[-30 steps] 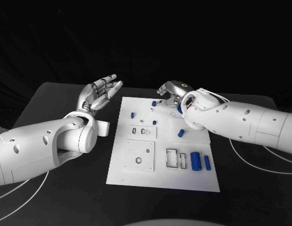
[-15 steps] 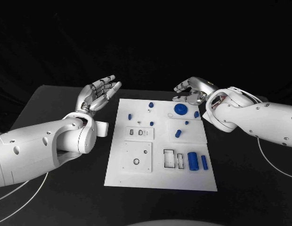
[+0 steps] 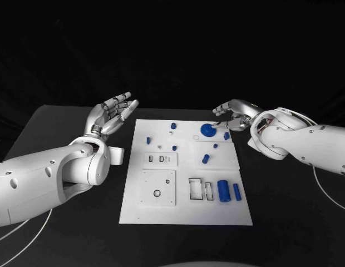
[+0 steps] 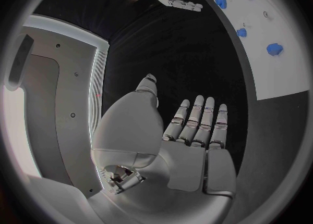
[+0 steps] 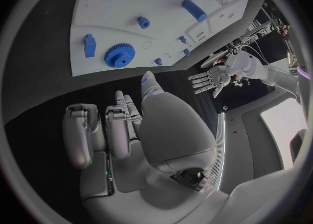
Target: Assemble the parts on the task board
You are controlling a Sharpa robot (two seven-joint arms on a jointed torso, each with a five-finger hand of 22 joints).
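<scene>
The board (image 3: 185, 208) lies flat in the middle of the black table (image 3: 52, 122), and everything else is easiest placed against it. The left hand (image 3: 112, 114) is raised off the board's far left corner, over bare table, palm facing inward and fingers straight and spread, holding nothing; the left wrist view shows the same flat, released hand (image 4: 195, 130). The right hand (image 3: 232, 110) hangs low over the board's far right corner, fingers partly curled, beside the blue gear. From the right wrist view its fingers (image 5: 98, 130) fold partway down over the palm with nothing between them.

On the board, a blue gear (image 3: 208, 130) sits near the far right corner, close to the right hand but not touching it. A small blue block (image 3: 227, 136) stands just to the gear's right, by the board's edge. Several little blue pegs (image 3: 173, 125) are scattered across the far half. Toward the near right part, a thick blue cylinder (image 3: 222, 188) lies beside a thinner blue bar (image 3: 237, 192), both next to a pair of rectangular slots (image 3: 201, 189). A square plate (image 3: 158, 187) with a round hole occupies the near left part.
</scene>
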